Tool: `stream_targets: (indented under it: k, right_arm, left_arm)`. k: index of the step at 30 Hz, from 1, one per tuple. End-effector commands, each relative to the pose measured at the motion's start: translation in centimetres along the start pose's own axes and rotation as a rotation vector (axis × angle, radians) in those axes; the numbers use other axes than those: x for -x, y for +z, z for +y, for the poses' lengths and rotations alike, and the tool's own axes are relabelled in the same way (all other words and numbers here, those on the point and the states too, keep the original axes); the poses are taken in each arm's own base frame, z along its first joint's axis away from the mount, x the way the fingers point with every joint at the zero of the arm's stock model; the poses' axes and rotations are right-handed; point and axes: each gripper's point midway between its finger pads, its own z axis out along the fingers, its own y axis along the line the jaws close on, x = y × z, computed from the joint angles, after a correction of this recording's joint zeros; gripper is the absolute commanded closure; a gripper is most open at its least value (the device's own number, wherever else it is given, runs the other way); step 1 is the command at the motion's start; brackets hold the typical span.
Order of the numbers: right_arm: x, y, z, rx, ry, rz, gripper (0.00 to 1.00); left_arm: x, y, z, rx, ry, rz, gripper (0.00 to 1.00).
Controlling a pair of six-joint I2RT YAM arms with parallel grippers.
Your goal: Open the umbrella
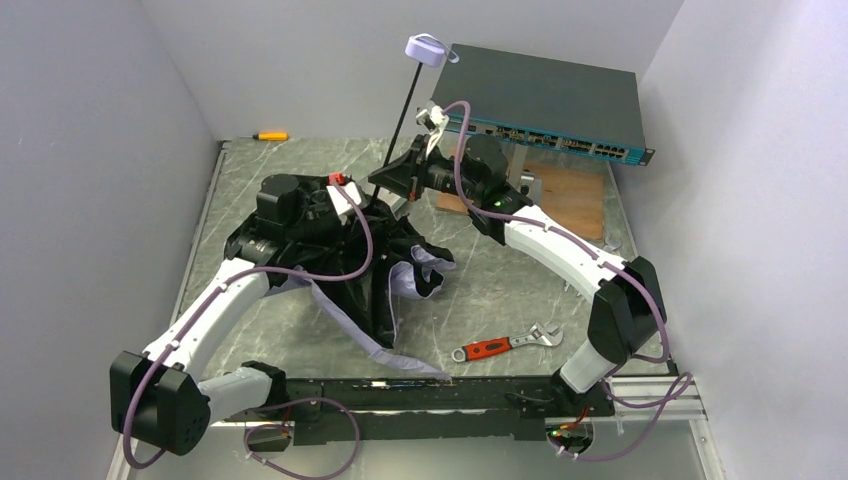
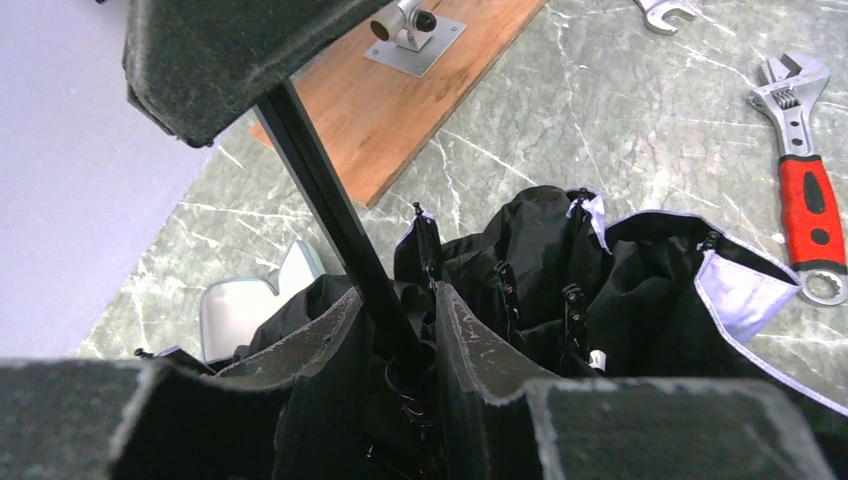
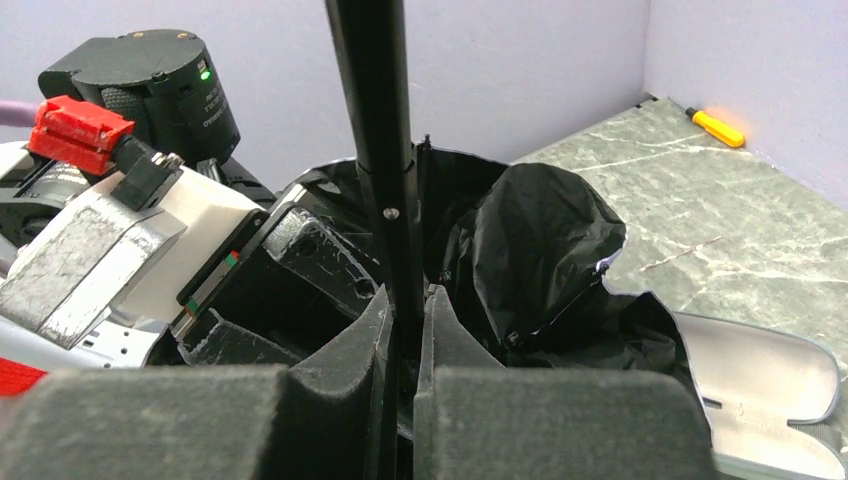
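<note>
The umbrella's crumpled black and lavender-white canopy (image 1: 385, 280) hangs over the marbled table around my left gripper. Its thin black shaft (image 1: 408, 100) slants up to the lavender handle (image 1: 427, 48). My right gripper (image 1: 392, 180) is shut on the shaft partway up; in the right wrist view the shaft (image 3: 375, 100) is pinched between the fingertips of that gripper (image 3: 405, 295). My left gripper (image 2: 397, 295) sits lower, at the base of the shaft (image 2: 320, 170). Its fingers close on the ring-shaped slider amid the black fabric (image 2: 540, 250).
A red-handled wrench (image 1: 495, 347) lies on the table near the front right. A network switch (image 1: 545, 100) and a wooden board (image 1: 570, 195) stand at the back. A yellow screwdriver (image 1: 270, 135) lies far left. A pale case (image 3: 770, 380) lies beside the canopy.
</note>
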Motion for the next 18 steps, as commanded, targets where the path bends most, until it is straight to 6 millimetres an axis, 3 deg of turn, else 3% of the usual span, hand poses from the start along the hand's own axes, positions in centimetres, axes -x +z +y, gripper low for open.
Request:
stream_targets:
  k: [1,9,18]
  right_arm:
    - [17.6,-3.8,8.5,0.173,-0.236,-0.436,1.00]
    - [19.8,-4.9,9.7,0.188,-0.271,-0.492,1.00]
    - [20.3,-5.7,10.6,0.202,-0.284,-0.516,1.00]
  left_arm:
    - [-10.8,-2.3,-1.5,0.022,-0.171,0.345,0.66]
    - [-13.1,-3.7,-1.1,0.047,-0.209,0.434,0.65]
    - [-14.9,-5.4,-0.5,0.089,-0.238,0.517,0.64]
